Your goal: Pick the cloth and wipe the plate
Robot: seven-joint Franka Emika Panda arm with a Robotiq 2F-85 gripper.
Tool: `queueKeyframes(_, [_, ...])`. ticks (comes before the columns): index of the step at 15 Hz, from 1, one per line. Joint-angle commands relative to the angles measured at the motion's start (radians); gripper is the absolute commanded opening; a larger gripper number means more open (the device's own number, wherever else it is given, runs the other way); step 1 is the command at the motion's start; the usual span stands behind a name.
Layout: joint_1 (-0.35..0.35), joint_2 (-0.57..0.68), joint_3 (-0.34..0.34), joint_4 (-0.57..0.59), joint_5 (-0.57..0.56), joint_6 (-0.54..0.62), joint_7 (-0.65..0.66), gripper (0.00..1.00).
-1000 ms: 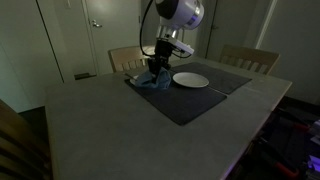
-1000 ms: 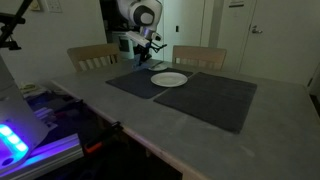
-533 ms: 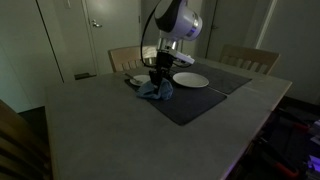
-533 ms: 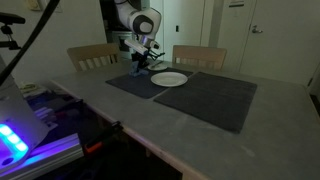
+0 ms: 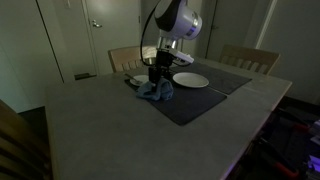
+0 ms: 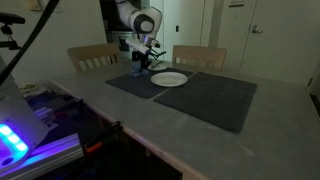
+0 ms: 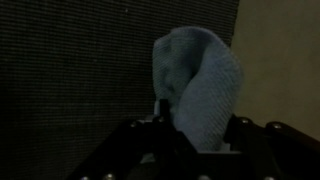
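A blue-grey cloth (image 5: 153,90) lies bunched on a dark placemat (image 5: 190,100), just left of a white plate (image 5: 190,80). My gripper (image 5: 157,76) is down on the cloth with its fingers on either side of a raised fold. In the wrist view the cloth (image 7: 200,85) fills the space between the fingers of the gripper (image 7: 197,130). The cloth (image 6: 138,68), the plate (image 6: 169,79) and the gripper (image 6: 141,60) also show in an exterior view. The cloth still rests on the mat.
A second dark placemat (image 6: 205,100) lies beside the plate. Two wooden chairs (image 5: 250,58) (image 5: 125,58) stand at the table's far side. A small pale object (image 5: 135,79) sits beside the cloth. The table (image 5: 100,130) is grey.
Over the last second my gripper came down onto the cloth and began to open. My gripper has moved in the last half second.
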Motion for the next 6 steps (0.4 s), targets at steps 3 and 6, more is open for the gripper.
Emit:
queueKeyframes(3, [-0.024,-0.084,-0.017,0.007,-0.005,-0.052,-0.015,0.94])
queueKeyframes(6, [-0.016,-0.113,-0.04,0.009,-0.019,-0.08,-0.007,1.0])
